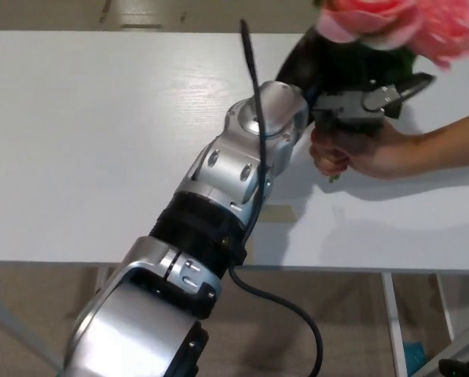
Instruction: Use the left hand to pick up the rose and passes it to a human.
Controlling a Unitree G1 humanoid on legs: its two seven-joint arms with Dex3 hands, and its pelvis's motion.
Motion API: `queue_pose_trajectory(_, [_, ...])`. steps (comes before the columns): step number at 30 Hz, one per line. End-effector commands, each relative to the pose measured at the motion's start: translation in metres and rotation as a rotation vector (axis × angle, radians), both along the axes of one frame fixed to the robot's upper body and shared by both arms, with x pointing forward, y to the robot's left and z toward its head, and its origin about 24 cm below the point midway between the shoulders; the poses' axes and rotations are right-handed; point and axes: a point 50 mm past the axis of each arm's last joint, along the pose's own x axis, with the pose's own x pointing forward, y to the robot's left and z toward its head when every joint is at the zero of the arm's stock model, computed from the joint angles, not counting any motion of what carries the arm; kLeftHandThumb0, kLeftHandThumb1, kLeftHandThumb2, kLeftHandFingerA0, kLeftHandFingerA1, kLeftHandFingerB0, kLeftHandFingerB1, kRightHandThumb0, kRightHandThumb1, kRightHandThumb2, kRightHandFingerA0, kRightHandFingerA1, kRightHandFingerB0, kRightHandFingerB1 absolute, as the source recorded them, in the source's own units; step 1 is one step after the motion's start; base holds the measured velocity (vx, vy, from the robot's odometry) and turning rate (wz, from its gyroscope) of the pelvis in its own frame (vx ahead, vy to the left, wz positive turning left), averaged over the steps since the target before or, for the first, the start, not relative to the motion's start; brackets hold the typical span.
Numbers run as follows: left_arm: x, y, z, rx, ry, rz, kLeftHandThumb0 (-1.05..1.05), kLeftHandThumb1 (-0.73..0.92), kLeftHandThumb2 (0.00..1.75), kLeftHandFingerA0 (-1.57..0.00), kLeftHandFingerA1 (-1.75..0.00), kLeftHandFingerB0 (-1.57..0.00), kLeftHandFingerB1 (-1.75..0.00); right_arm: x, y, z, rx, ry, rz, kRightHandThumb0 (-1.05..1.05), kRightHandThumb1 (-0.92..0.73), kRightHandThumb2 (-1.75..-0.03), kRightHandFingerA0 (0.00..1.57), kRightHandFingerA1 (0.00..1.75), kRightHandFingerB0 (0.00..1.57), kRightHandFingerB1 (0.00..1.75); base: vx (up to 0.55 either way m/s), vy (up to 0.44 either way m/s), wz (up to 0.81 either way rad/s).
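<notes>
While my left arm [242, 169] reaches forward across the white table [85, 133], my left hand [352, 98] sits up near the far edge, beneath the pink rose [391, 23]. Its fingers [391, 93] look parted, stretched toward the right, though whether they grip the stem I cannot tell; dark leaves [375, 63] hide much of it. A person's hand [368, 149] comes in from the right and is closed around the lower stem, just under my own. The blooms are lifted above the table, partly cut off at the top edge. My right hand does not show.
</notes>
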Motion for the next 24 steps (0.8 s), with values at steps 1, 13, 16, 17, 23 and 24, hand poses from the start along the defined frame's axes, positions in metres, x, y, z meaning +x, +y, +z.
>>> queue_pose_trajectory(1, [-0.019,-0.037,0.002,0.093,0.035,-0.255,-0.88,0.48,0.58,0.0,0.0,0.0,0.0,-0.002,0.0,-0.001,0.025,0.012,-0.029,-0.57,-0.77,-0.64,0.66,0.44,0.52,0.36,0.0,0.0,0.0])
queue_pose_trajectory(13, [0.009,0.016,0.014,0.269,0.009,-0.203,-0.87,0.47,0.58,0.0,0.0,0.0,0.0,-0.001,-0.001,-0.001,0.023,0.014,-0.022,-0.57,-0.77,-0.64,0.65,0.43,0.51,0.36,0.0,0.0,0.0])
queue_pose_trajectory(16, [0.015,0.033,0.017,0.296,0.011,-0.18,-0.85,0.48,0.58,0.0,0.0,0.0,0.0,-0.002,-0.001,-0.002,0.024,0.017,-0.023,-0.56,-0.77,-0.64,0.65,0.43,0.51,0.36,0.0,0.0,0.0])
queue_pose_trajectory(17, [0.016,0.036,0.018,0.304,0.01,-0.174,-0.85,0.48,0.58,0.0,0.0,0.0,0.0,-0.003,-0.001,-0.002,0.026,0.019,-0.026,-0.56,-0.77,-0.64,0.65,0.43,0.51,0.36,0.0,0.0,0.0])
queue_pose_trajectory(23, [0.026,0.067,0.03,0.454,-0.061,-0.125,-0.87,0.47,0.58,0.0,0.0,0.0,0.0,-0.005,-0.001,-0.003,0.023,0.026,-0.028,-0.56,-0.77,-0.64,0.65,0.44,0.52,0.36,0.0,0.0,0.0])
queue_pose_trajectory(24, [0.026,0.069,0.031,0.472,-0.07,-0.12,-0.87,0.47,0.58,0.0,0.0,0.0,0.0,-0.005,-0.001,-0.003,0.023,0.027,-0.028,-0.56,-0.77,-0.64,0.65,0.44,0.52,0.36,0.0,0.0,0.0])
